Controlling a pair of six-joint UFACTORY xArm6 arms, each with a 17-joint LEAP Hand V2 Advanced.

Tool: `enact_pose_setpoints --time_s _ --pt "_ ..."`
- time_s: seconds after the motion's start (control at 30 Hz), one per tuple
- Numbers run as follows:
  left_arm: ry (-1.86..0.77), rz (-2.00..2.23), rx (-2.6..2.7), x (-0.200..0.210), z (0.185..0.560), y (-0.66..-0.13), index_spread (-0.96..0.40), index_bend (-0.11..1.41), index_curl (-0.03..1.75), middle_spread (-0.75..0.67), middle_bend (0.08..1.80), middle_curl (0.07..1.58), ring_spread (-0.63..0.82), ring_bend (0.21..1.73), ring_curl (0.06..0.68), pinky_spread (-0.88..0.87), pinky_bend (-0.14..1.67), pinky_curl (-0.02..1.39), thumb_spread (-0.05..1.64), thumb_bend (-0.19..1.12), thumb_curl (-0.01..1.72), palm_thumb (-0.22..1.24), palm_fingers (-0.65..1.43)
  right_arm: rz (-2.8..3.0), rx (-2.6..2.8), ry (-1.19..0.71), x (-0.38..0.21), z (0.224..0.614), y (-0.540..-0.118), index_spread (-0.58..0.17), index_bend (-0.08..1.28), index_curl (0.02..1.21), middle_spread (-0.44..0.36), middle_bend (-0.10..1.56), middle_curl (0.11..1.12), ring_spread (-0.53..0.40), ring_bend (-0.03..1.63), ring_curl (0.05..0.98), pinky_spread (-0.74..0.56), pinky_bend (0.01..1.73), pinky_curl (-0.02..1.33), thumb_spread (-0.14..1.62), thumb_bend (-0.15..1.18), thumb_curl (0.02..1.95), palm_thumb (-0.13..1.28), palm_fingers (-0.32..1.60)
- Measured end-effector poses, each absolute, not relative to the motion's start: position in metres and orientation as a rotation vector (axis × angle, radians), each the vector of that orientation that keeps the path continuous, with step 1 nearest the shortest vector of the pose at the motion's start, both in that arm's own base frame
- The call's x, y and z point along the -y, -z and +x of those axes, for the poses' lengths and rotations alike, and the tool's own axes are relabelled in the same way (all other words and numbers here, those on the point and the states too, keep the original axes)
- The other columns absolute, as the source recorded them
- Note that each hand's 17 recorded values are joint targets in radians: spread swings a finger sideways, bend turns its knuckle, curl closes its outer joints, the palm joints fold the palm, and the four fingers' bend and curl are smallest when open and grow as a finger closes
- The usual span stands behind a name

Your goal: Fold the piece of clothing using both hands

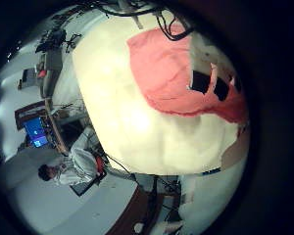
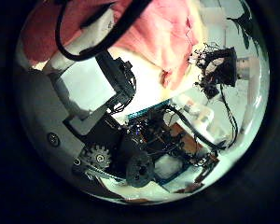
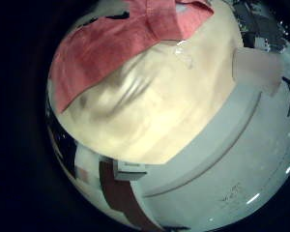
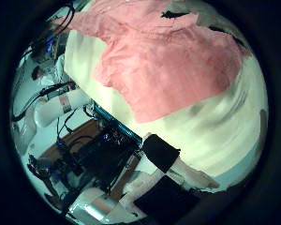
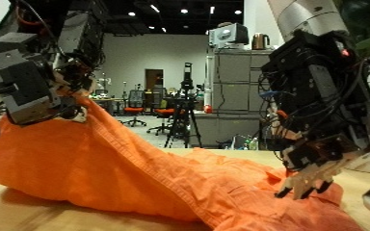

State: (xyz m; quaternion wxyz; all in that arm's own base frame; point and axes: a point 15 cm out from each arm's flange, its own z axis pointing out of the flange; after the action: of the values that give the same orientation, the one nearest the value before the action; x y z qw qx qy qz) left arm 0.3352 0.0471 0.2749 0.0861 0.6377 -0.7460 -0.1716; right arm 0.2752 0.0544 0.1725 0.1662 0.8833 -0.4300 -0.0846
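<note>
Two hands of mine are at the cloth (image 5: 134, 168), and it fills the lower half of the frame in the outside view. It is orange and lies crumpled on the table (image 5: 18, 219), whose pale top shows along the bottom edge and also behind the cloth.

A little further in, low in the frame, my right hand (image 5: 307, 125) hangs over the end of the cloth that lies flat. Its fingers (image 5: 301, 186) are bent downward and their tips reach the fabric. I cannot tell whether they pinch it or only rest on it.

Further back, in an upper corner of the frame, is my left hand (image 5: 38, 77). One part of the cloth rises from the table as a tight ridge up to this hand and hangs from it, so I judge that its fingers are closed on the fabric, though they are mostly hidden.

The long axis of the cloth runs across the table from the lifted end at my left hand to the flat end under my right hand. From my left fingers the rest of the cloth lies down and toward the right hand. I think the fold depends on this: the raised end must travel along this axis toward the right hand, while the right hand keeps the flat end in place. If the right fingers have no real hold, the cloth may slide instead of folding.
</note>
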Motion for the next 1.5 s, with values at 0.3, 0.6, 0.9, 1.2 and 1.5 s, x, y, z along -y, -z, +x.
enact_pose_setpoints --time_s 0.3,0.6,0.9,1.2,1.5 --pt "0.518 1.899 2.228 -0.044 0.336 -0.275 -0.7 0.24 0.86 -0.54 0.99 0.57 -0.56 0.98 0.462 -0.76 0.8 0.57 1.11 -0.02 0.29 0.65 1.15 2.501 1.18 0.273 -0.051 0.245 -0.156 -0.344 0.31 0.45 -0.098 0.5 0.4 -0.039 0.61 0.259 0.14 0.47 0.25 0.97 -0.03 0.31 0.45 0.21" --pt "0.522 1.901 2.223 -0.042 0.335 -0.275 -0.71 0.23 0.87 -0.54 0.99 0.57 -0.56 0.97 0.463 -0.76 0.8 0.57 1.11 -0.02 0.29 0.65 1.15 2.518 1.162 0.257 -0.054 0.237 -0.127 -0.351 0.24 0.43 -0.104 0.44 0.38 -0.051 0.56 0.242 0.13 0.4 0.24 0.94 -0.02 0.32 0.49 0.26" --pt "0.524 1.905 2.221 -0.041 0.334 -0.276 -0.71 0.23 0.87 -0.54 0.99 0.57 -0.56 0.97 0.464 -0.76 0.8 0.57 1.11 -0.02 0.29 0.65 1.15 2.519 1.123 0.253 -0.06 0.232 -0.122 -0.344 0.17 0.4 -0.128 0.42 0.38 -0.122 0.59 0.246 0.06 0.35 0.22 0.91 -0.03 0.33 0.53 0.37" --pt "0.532 1.907 2.213 -0.042 0.332 -0.277 -0.71 0.23 0.87 -0.54 0.99 0.57 -0.56 0.97 0.465 -0.76 0.8 0.57 1.11 -0.02 0.29 0.65 1.15 2.545 1.11 0.221 -0.068 0.237 -0.121 -0.407 0.19 0.39 -0.251 0.58 0.45 -0.333 0.82 0.306 -0.38 0.56 0.24 0.88 -0.02 0.34 0.62 0.97" --pt "0.532 1.905 2.216 -0.041 0.331 -0.278 -0.71 0.23 0.87 -0.54 0.99 0.57 -0.56 0.97 0.466 -0.77 0.79 0.58 1.11 -0.02 0.29 0.66 1.15 2.555 1.115 0.209 -0.069 0.24 -0.122 -0.483 0.51 0.6 -0.301 0.83 0.62 -0.342 1.03 0.454 -0.57 0.9 0.41 0.86 0.01 0.38 0.79 1.31"
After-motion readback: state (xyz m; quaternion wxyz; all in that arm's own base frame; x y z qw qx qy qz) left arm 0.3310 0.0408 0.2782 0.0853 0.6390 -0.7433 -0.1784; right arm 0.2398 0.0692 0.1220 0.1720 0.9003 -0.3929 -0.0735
